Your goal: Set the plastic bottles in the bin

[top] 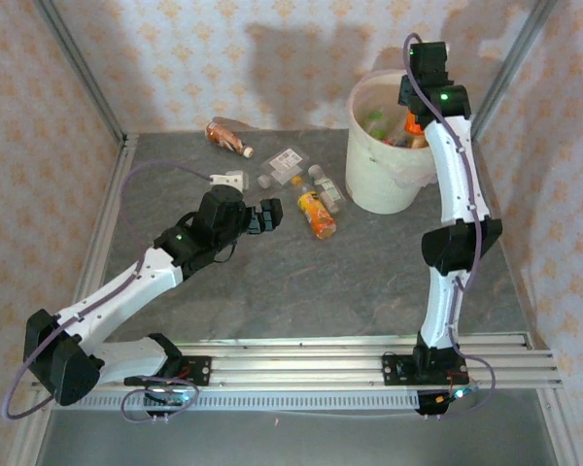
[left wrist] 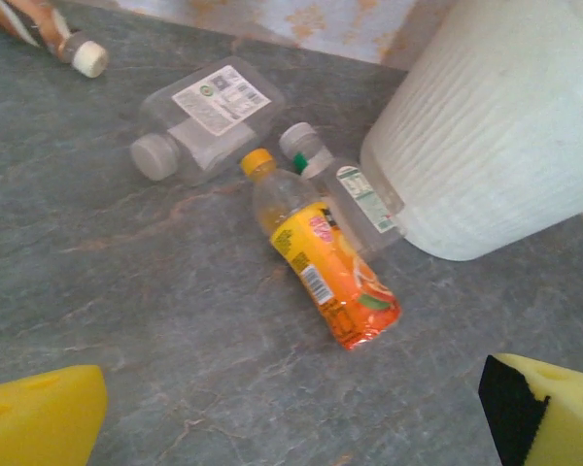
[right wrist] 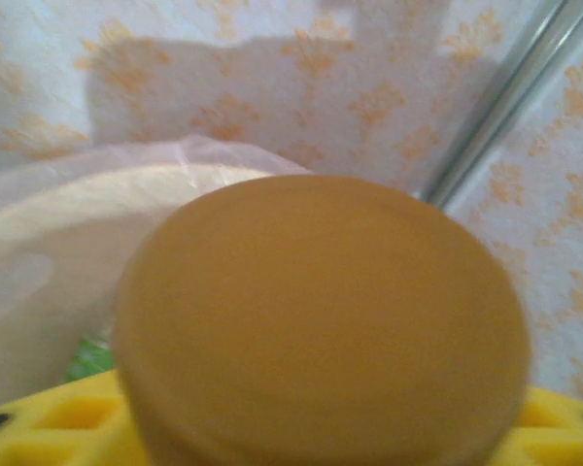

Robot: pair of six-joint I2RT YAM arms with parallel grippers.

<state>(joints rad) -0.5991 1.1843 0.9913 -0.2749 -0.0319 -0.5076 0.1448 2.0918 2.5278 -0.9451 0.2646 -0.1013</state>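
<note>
I am binning an orange-capped plastic bottle [right wrist: 321,320], sitting at my right gripper [top: 413,107] over the round white plastic bin [top: 381,180]; clamped or loosed, I cannot tell. My left gripper [left wrist: 291,417], jaws wide apart, is hovering short of the orange-labelled bottle [left wrist: 330,277] beside the bin.

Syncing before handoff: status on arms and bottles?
Left gripper open, well above table, short of orange-label bottle. Right gripper over bin, second orange bottle at its fingers, grip unclear. Clear bottle crowds the orange-label one.
</note>
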